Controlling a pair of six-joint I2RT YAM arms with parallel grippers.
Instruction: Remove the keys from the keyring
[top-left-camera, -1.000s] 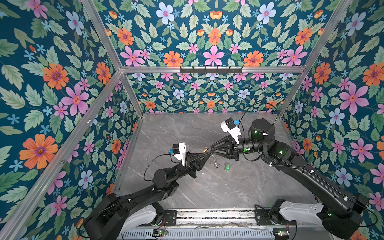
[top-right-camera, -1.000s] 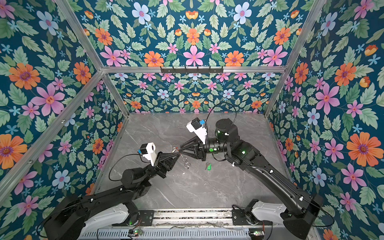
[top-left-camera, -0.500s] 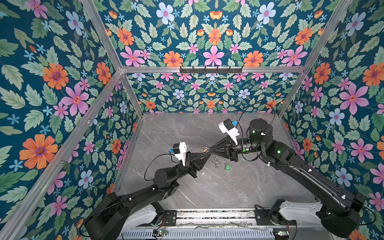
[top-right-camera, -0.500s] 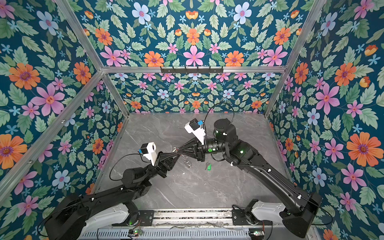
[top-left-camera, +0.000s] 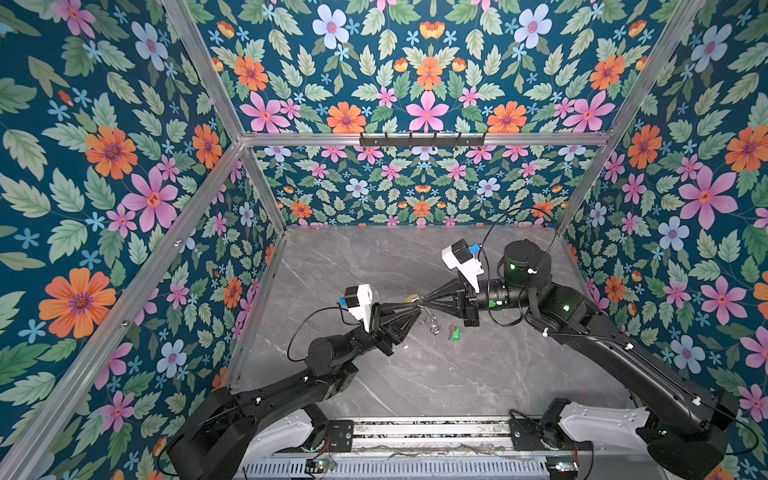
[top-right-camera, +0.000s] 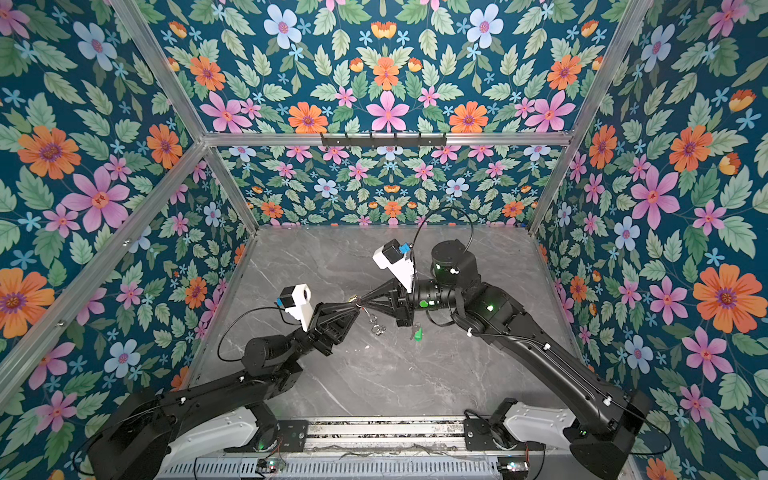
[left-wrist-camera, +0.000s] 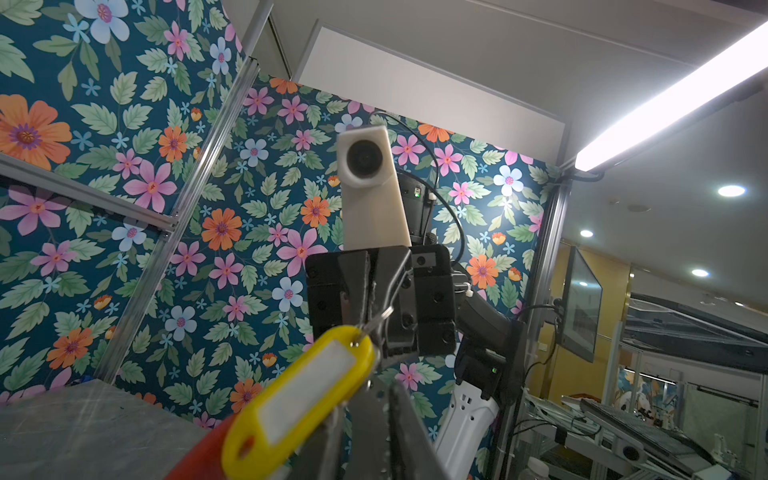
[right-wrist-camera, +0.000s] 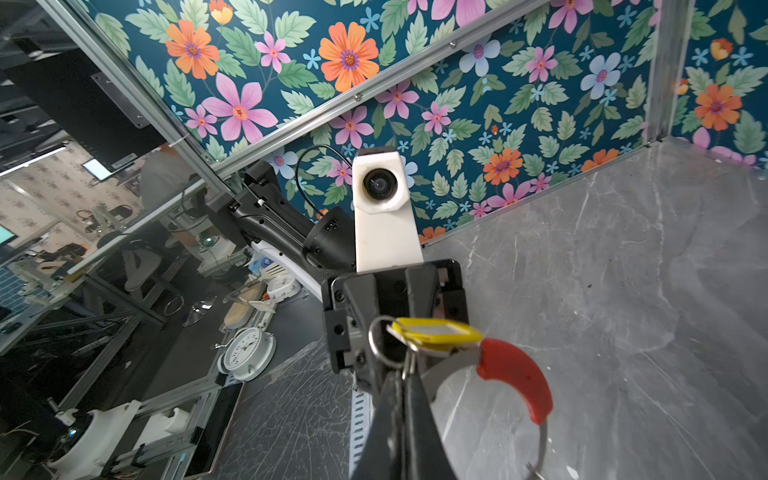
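**Operator:** While the counter (top-left-camera: 478, 374) lies broad and bare between the floral walls (top-left-camera: 124, 187), where should the work stay?

**Spotter:** Keep it in mid-air over the middle, where your tips meet. Your right end effector (top-left-camera: 422, 300) is pinched together at the yellow tag's split ring (right-wrist-camera: 376, 340). I cannot tell whether the left end effector (top-left-camera: 413, 308) grips.

**Operator:** And the keyring (right-wrist-camera: 515, 374)?

**Spotter:** It is raised between them, its red arc just beside the yellow tag (left-wrist-camera: 303, 399). The green-tagged key (top-left-camera: 456, 333) lies apart on the counter below. I'd judge you should steady the hoop and work that split ring off slowly. Pull toward open counter; the walls stand well apart.
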